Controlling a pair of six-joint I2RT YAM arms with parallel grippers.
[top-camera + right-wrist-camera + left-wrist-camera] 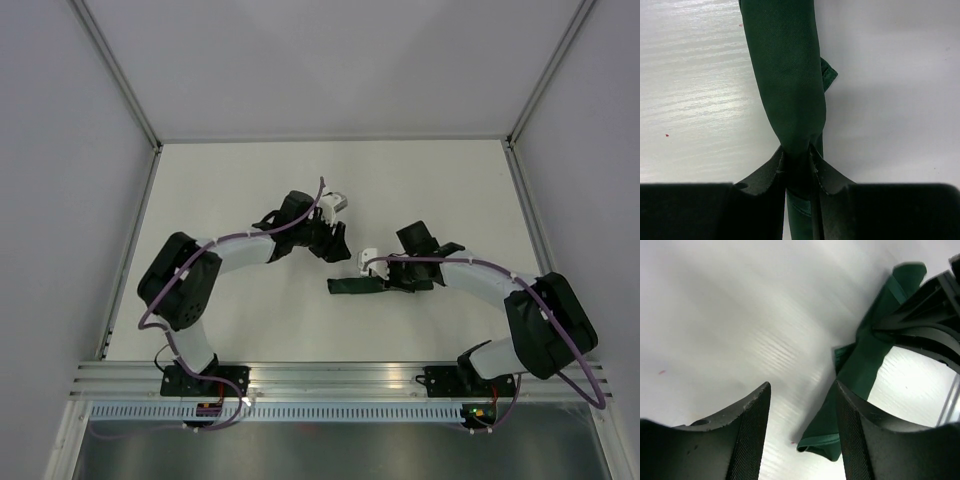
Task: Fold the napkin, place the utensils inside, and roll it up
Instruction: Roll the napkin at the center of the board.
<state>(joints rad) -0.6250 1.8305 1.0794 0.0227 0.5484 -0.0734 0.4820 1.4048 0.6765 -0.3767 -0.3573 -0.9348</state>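
A plain white bench point(250, 180) fills the scene, walled on three sides by pale grey panels point(60, 150). Two black-and-white robot arms bend in over it toward a dark green matte fabric napkin point(350, 285), which is gathered into a long, narrow roll stretched along the bench near its middle. The right arm point(530, 310) reaches in over the napkin's right end. The left arm point(190, 275) ends just beyond the napkin's far side. The right jaws are clamped tight on the napkin near its middle, so the cloth narrows where they pinch it. The left jaws stand wide apart with nothing between them, close beside the napkin; whether they touch it cannot be told. A small folded cloth corner point(829, 75) sticks out from the napkin's side. A tiny red speck point(667, 135) marks the bench near the napkin.
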